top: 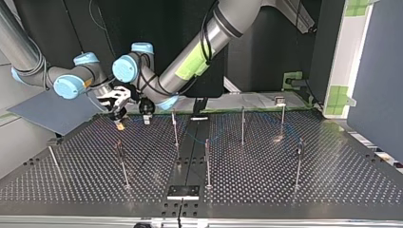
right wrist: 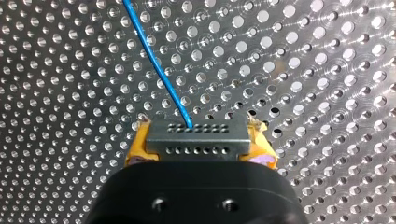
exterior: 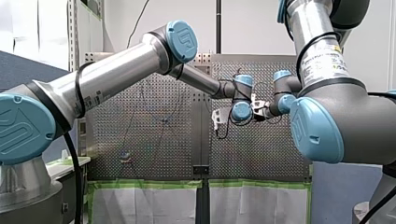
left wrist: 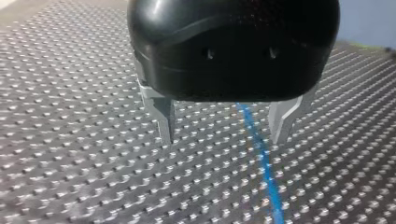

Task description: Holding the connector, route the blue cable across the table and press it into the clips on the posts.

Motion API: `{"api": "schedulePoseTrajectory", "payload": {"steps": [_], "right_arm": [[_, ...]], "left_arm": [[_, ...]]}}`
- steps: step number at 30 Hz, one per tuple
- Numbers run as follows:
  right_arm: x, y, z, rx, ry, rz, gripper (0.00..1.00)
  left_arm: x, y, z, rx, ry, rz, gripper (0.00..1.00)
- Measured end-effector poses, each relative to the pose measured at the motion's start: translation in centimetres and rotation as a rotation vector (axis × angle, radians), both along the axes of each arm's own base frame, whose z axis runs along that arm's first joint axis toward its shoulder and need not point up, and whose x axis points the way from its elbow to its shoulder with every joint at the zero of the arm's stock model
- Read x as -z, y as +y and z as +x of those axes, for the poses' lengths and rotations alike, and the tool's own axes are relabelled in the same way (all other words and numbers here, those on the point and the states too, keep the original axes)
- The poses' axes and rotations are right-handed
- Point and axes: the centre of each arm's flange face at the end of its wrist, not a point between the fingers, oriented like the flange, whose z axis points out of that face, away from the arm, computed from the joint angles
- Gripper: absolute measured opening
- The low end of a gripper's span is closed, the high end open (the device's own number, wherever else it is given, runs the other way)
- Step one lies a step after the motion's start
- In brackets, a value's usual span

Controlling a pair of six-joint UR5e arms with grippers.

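Right tool [right wrist: 199, 136]: clenched on the connector [right wrist: 196, 142], one of the yellow pads [right wrist: 138, 145] pressed against each end of it; held low above the perforated counter [right wrist: 327, 70].
Connector: grey block with two rows of small holes, sitting crosswise between the pads, lifted clear of the counter.
Blue cable [right wrist: 156, 65]: leaves the middle of the connector's front face and runs straight ahead of the right tool over the holes.
Left tool [left wrist: 224, 140]: released, metal fingers [left wrist: 163, 116] spread well apart and pointing down near the counter, gripping nothing.
Cable at left tool: thin blue line [left wrist: 261, 149] passing between the two fingers, nearer one than the other, touching neither.
Posts [top: 243, 124]: thin upright rods standing apart across the counter in the top view; whether the cable sits in any of them cannot be told.
Place of both tools: close side by side at the far left of the top view, right tool [top: 117, 114] just beside left tool [top: 146, 115].
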Motion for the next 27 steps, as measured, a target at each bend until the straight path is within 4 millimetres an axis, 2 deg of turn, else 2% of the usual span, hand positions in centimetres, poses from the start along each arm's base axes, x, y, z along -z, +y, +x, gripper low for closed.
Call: {"api": "schedulePoseTrajectory", "payload": {"steps": [6,14,27], "right_arm": [[-0.1,-0.1,0.0,0.000,0.001,-0.003,0.00],[-0.9,-0.2,0.1,-0.001,-0.001,-0.018,0.00],[-1.5,0.5,0.6,-0.058,0.001,-0.013,0.00]], "left_arm": [[-0.2,0.3,0.0,-0.033,-0.001,0.014,0.98],[1.3,0.8,-0.5,-0.024,0.029,0.042,0.98],[1.4,2.0,1.3,-0.036,0.023,0.027,0.98]]}}
